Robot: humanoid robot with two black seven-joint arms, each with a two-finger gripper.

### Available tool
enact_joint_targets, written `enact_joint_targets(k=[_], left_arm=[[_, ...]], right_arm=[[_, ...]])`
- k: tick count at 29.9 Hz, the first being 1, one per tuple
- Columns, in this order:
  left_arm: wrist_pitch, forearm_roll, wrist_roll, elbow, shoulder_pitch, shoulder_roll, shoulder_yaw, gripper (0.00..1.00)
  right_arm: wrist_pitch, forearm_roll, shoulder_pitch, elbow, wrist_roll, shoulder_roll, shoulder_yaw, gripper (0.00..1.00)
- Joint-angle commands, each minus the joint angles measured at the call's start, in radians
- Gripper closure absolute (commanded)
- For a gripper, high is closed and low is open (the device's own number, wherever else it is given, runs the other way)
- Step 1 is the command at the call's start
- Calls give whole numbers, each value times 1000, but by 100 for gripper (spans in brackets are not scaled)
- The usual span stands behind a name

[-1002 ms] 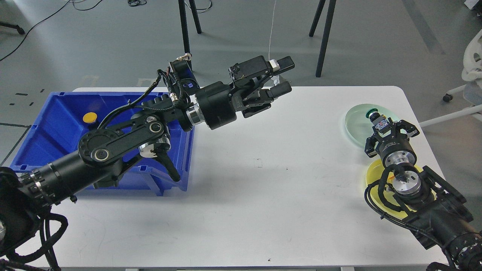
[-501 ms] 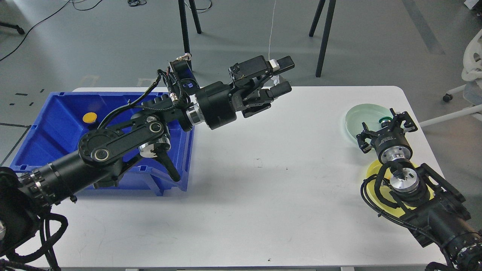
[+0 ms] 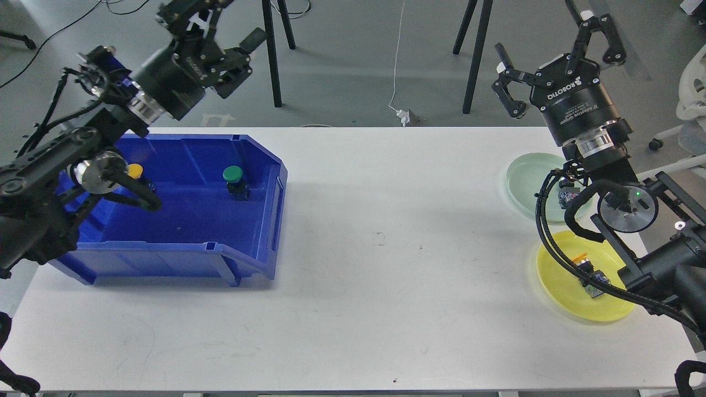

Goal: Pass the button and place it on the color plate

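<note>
Head view shows both arms raised clear of the tabletop [image 3: 386,264], and neither holds anything. On the right, the green plate [image 3: 529,176] carries a button that is mostly hidden behind the right arm's cable; only a small dark body [image 3: 567,197] shows near the plate's near-right edge. Nearer the robot, the yellow plate [image 3: 562,292] holds an orange-capped button [image 3: 588,273] lying tipped on its side, its long axis running from far-left to near-right with the cap at the far-left end. So two buttons appear to be delivered.

Two are left in the blue bin [image 3: 182,253] on the left. A green button [image 3: 234,182] stands upright toward the bin's far right, cap up, long axis vertical. A yellow button [image 3: 135,171] sits at the far left, partly behind the left arm, and its pose is hard to read.

The left gripper [image 3: 220,30] hangs high by the bin's far side, fingers spread and empty. The right gripper [image 3: 557,49] is raised past the far right edge, fingers wide apart and empty. Judging by this, the task is about half done: each remaining button needs picking, passing and placing.
</note>
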State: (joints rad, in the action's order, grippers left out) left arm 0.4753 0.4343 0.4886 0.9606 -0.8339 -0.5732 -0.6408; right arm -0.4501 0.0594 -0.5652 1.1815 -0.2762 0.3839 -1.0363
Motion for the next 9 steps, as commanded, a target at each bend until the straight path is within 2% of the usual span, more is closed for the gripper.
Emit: enact_joint_targets(k=[1, 9], left_arm=[[13, -109, 0, -114, 38, -43, -49, 16], [13, -157, 0, -146, 81, -28, -99, 16]], right_arm=[[-39, 17, -5, -10, -1, 19, 18, 1], [-39, 2, -19, -97, -4, -13, -4, 1]])
